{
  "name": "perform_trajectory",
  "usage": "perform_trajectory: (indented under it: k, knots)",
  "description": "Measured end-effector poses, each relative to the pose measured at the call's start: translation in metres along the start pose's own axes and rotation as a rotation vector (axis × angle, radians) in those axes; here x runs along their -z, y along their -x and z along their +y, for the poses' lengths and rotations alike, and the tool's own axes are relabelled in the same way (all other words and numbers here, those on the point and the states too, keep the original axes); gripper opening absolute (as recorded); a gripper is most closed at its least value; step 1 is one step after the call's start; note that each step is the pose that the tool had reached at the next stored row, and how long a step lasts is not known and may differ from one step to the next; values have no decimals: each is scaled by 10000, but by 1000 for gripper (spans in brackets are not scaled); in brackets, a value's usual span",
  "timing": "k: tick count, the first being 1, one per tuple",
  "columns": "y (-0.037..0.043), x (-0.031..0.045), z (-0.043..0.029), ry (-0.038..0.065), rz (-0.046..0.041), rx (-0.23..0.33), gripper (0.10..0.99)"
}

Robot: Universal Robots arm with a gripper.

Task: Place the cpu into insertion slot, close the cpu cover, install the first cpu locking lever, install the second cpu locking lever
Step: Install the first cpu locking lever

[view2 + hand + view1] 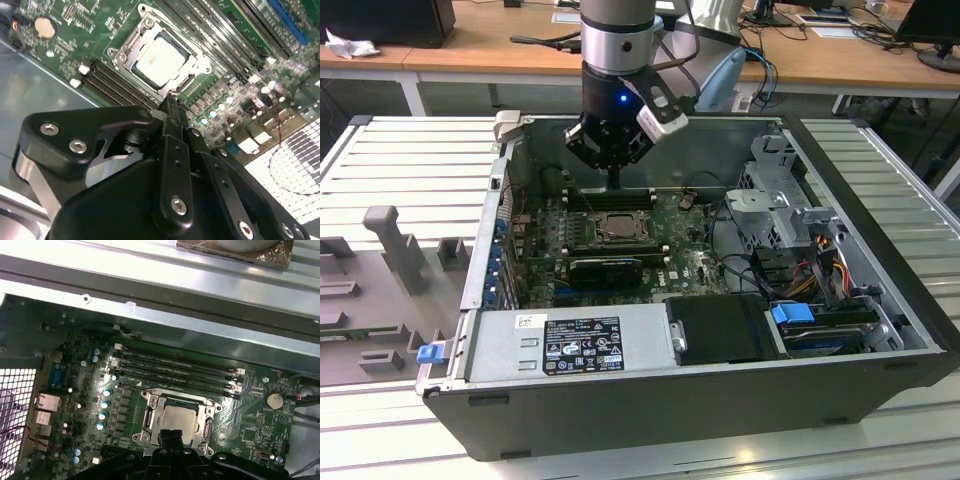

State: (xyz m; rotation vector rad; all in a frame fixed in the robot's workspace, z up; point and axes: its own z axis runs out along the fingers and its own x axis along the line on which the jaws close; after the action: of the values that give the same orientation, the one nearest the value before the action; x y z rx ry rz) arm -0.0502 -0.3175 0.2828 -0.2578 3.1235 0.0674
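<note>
Arm: black gripper [170, 102] is hanging close beside the slot's edge, jaws closed and empty.
Chip: pale silvery square cpu [161, 61] is lying inside the silver-rimmed insertion slot [149, 85] on the green circuit board [100, 30].

A coin battery [273, 400] (round, silvery) sits near long black memory slots [175, 369].
</note>
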Motion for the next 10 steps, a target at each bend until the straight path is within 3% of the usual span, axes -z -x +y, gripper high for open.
perform_trajectory:
  k: [5,10]
  knots:
    - [-1,-73,-3,-13,-61,-1410,106]
    - [-6,-94,-3,-22,-83,-2010,106]
